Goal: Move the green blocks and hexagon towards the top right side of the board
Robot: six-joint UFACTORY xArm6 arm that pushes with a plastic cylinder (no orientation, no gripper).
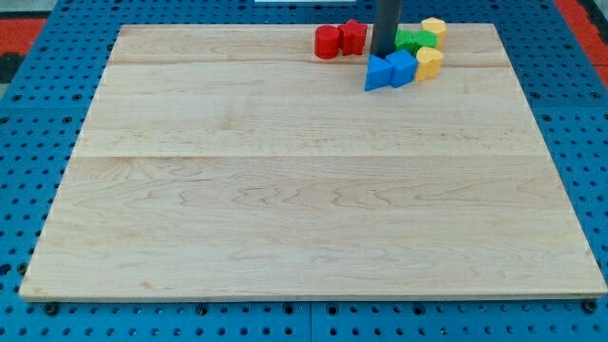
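The near part of the wooden board (313,218) is plain pale planks, lying on a blue perforated desk (28,123) that shows around its edges. All the blocks sit in one cluster close to the board's far edge, a little to the view's right of its middle.

Taking my tip (382,55) as the landmark: it is the lower end of the straight dark rod that comes down from the view's top, and it rests on the board in the middle of the cluster. There are no jaws on this arm (only the rod), so there is nothing to be apart or together.

Nearest to the camera, just below the tip, lies a blue triangular block (377,74), touching or almost touching it. Just to the right of that one, below and right of the tip, sits a second blue block (402,67), roughly cube-like; the two blue blocks touch. Further right of the tip, beside the second blue block, is a rounded yellow block (429,63).

Level with the tip and just to its right are the green blocks (414,40), pressed together so that I cannot tell their shapes or separate them clearly. Beyond them, up and right of the tip, a yellow hexagon-like block (434,28) stands against the far edge.

To the left of the tip, a red star-like block (354,36) sits near the rod, and a red cylinder (327,42) touches it on its far left side.
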